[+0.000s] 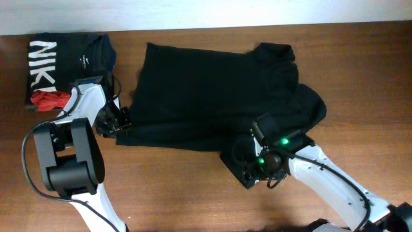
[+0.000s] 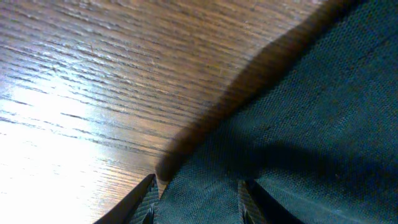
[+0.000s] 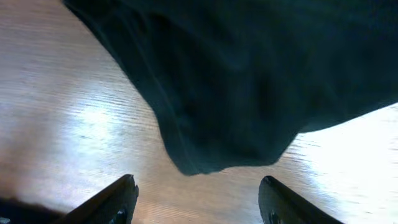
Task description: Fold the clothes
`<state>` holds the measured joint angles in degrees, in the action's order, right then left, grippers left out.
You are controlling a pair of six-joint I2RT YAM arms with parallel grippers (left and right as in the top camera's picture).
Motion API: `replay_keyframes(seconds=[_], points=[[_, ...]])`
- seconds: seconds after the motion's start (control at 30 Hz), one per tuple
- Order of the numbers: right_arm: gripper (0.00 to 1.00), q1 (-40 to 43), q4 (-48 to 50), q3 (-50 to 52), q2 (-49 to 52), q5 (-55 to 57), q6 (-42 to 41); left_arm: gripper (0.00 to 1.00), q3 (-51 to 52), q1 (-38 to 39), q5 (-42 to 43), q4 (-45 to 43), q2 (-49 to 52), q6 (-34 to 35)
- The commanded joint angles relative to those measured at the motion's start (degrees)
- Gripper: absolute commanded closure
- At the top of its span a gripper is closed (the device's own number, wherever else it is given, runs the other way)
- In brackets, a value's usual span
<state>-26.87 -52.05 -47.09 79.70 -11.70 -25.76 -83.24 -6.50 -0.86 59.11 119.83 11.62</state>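
Note:
The clothes, one large plain black garment, lie spread over the middle of the wooden table. My left gripper is at the garment's lower left corner. In the left wrist view black fabric fills the gap between the left gripper's fingers, which are part open. My right gripper is at a dark flap by the garment's lower right edge. In the right wrist view the right gripper stands open over bare wood, a rounded corner of the fabric just ahead of its fingertips and not between them.
A folded black shirt with white letters lies at the back left, and a small red garment sits against its front edge, close to my left arm. Bare tabletop shows along the front.

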Motion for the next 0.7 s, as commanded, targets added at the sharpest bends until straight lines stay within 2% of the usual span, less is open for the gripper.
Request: replay_keyframes(seconds=[0.0, 0.13, 0.3, 0.4, 0.47, 0.5, 0.57, 0.67], points=[[0.33, -0.87, 1.25, 3.28, 0.70, 3.63, -6.36, 0.59, 0.33, -0.13, -0.35, -0.39, -0.81, -0.55], [0.37, -0.87, 4.15, 6.10, 2.12, 4.94, -9.73, 0.58, 0.33, -0.13, -0.35, -0.39, -0.81, -0.55], [0.38, -0.87, 9.35, 7.67, 5.40, 4.90, -10.36, 0.59, 0.33, -0.13, -0.35, -0.37, -0.81, -0.55], [0.42, -0.87, 10.29, 7.67, 7.26, 4.81, -10.36, 0.59, 0.33, -0.13, -0.37, -0.37, -0.81, -0.55], [0.58, -0.76, 10.27, 7.65, 7.23, 4.92, -10.34, 0.60, 0.33, -0.13, -0.39, -0.37, -0.81, -0.55], [0.77, -0.39, 10.01, 7.52, 7.08, 4.94, -10.36, 0.65, 0.33, -0.15, -0.39, -0.35, -0.81, -0.55], [0.96, 1.68, 6.56, 6.40, 6.10, 6.86, -11.21, 0.75, 0.31, -0.31, -0.17, 0.68, -1.05, -0.52], [0.96, 6.16, 1.40, 3.96, 3.08, 7.91, -10.62, 0.88, 0.31, -1.27, -0.35, 2.69, -2.36, -0.55]])
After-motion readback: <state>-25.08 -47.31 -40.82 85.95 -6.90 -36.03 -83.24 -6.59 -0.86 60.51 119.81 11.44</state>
